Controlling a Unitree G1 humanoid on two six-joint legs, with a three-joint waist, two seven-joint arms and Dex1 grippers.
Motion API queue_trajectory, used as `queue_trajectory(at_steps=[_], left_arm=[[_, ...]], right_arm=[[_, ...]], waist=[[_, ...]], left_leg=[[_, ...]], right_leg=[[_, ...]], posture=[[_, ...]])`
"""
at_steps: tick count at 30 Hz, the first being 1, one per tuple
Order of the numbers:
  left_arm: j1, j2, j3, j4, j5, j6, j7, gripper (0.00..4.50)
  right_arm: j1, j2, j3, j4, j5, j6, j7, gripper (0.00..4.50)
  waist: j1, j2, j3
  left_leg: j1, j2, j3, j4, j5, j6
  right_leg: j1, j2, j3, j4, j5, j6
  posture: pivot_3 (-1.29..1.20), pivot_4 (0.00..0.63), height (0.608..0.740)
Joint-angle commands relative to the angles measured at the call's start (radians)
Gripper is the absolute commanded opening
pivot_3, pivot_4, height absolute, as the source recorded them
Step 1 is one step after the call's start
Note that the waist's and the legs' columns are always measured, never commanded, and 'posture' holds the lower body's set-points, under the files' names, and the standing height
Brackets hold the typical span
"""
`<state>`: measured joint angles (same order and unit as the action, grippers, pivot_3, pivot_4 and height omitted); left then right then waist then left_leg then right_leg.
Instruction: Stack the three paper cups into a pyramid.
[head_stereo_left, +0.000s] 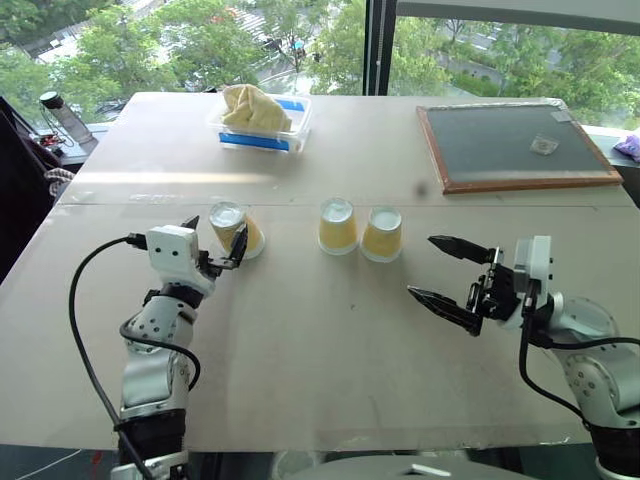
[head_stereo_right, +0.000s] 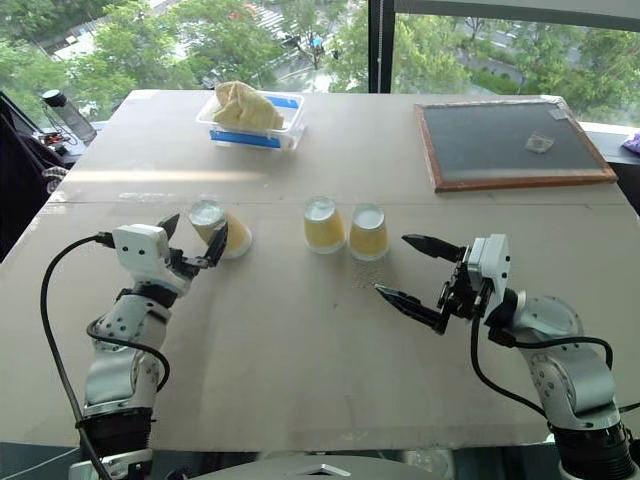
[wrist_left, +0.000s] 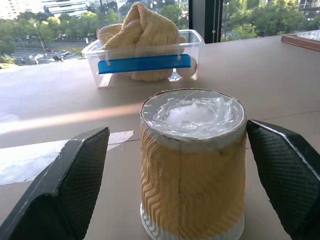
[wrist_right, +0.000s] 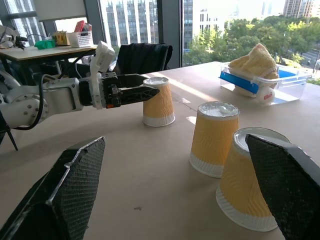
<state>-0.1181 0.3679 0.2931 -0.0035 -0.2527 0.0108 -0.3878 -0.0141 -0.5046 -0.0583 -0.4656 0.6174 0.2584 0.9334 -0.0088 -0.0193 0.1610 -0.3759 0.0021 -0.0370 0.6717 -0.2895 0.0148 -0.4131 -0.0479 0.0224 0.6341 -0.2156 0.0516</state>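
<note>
The left gripper (head_stereo_left: 213, 243) straddles the left paper cup (head_stereo_left: 233, 228), jaws wide, not touching it. Two more cups (head_stereo_left: 338, 226) (head_stereo_left: 382, 234) sit upside down mid-table. The right gripper (head_stereo_left: 448, 269) gapes empty. The right wrist view adds a far desk (wrist_right: 47, 51); a plastic tub (head_stereo_left: 262, 135) holds cloth (head_stereo_left: 253, 108)

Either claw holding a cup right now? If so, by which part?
Nothing held. The left claw is open, fingers either side of the upside-down pale yellow paper cup with gaps showing. The right claw is open and empty.
</note>
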Motion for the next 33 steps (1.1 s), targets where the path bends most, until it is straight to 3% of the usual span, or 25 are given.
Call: queue_trajectory(at_steps=[1,3,6,9,11,19,23,33], left_arm=[[-0.036,0.011,-0.006,0.026,-0.002,-0.027,-0.014,4.50],[-0.050,0.014,-0.018,0.043,-0.003,-0.037,-0.032,4.50],[-0.056,0.008,-0.024,0.047,-0.012,-0.039,-0.041,3.74],[-0.054,0.007,-0.026,0.045,-0.013,-0.040,-0.043,2.53],[-0.052,0.008,-0.029,0.040,-0.007,-0.041,-0.042,2.13],[-0.132,0.037,-0.051,-0.032,-0.068,0.049,-0.097,2.12],[-0.293,0.057,-0.130,-0.098,-0.194,0.216,-0.224,2.12],[-0.655,0.049,-0.283,0.055,-0.244,0.361,-0.461,2.12]], right_arm=[[0.003,-0.009,-0.029,-0.046,0.017,-0.031,0.003,4.45],[0.005,-0.007,-0.028,-0.053,0.020,-0.033,-0.004,4.45],[0.011,-0.006,-0.029,-0.059,0.024,-0.036,-0.011,4.50],[0.019,-0.006,-0.031,-0.062,0.028,-0.041,-0.013,4.50],[0.024,-0.008,-0.032,-0.064,0.031,-0.043,-0.014,4.50],[0.080,-0.009,-0.087,-0.068,0.047,-0.072,-0.022,4.50],[0.148,0.018,-0.138,-0.078,0.054,-0.104,-0.052,4.50],[0.275,0.105,-0.150,-0.107,0.044,-0.224,-0.073,4.50]], waist=[[0.000,0.000,0.000],[0.000,0.000,0.000],[0.000,0.000,0.000],[0.000,0.000,0.000],[0.000,0.000,0.000],[0.008,0.000,0.000],[0.026,-0.001,0.000],[-0.001,0.000,0.000]], left_leg=[[0.000,0.000,0.000,0.000,0.000,0.000],[0.000,0.000,0.000,0.000,0.000,0.000],[0.000,0.000,0.000,0.000,0.000,0.000],[0.000,0.000,-0.001,0.000,0.000,0.000],[0.000,0.000,-0.001,0.000,0.000,0.000],[-0.001,0.000,-0.001,0.000,0.000,0.000],[-0.002,0.000,-0.002,0.001,0.000,0.000],[-0.001,-0.001,-0.002,0.004,0.000,0.000]], right_leg=[[0.000,0.000,0.000,0.000,0.000,0.000],[0.000,0.000,0.000,0.000,0.000,0.000],[0.000,0.000,0.000,0.000,0.000,0.000],[0.000,0.000,0.000,0.000,0.000,0.000],[0.000,-0.001,0.000,0.000,0.000,0.000],[0.000,-0.001,-0.001,0.000,0.000,0.000],[0.000,-0.001,-0.002,0.000,0.000,0.000],[0.001,0.001,-0.001,0.002,0.000,0.000]], posture=[[0.00,0.150,0.740],[0.00,0.150,0.740],[0.00,0.150,0.740],[0.00,0.150,0.740],[0.00,0.150,0.740],[0.00,0.150,0.740],[0.00,0.150,0.740],[0.00,0.150,0.740]])
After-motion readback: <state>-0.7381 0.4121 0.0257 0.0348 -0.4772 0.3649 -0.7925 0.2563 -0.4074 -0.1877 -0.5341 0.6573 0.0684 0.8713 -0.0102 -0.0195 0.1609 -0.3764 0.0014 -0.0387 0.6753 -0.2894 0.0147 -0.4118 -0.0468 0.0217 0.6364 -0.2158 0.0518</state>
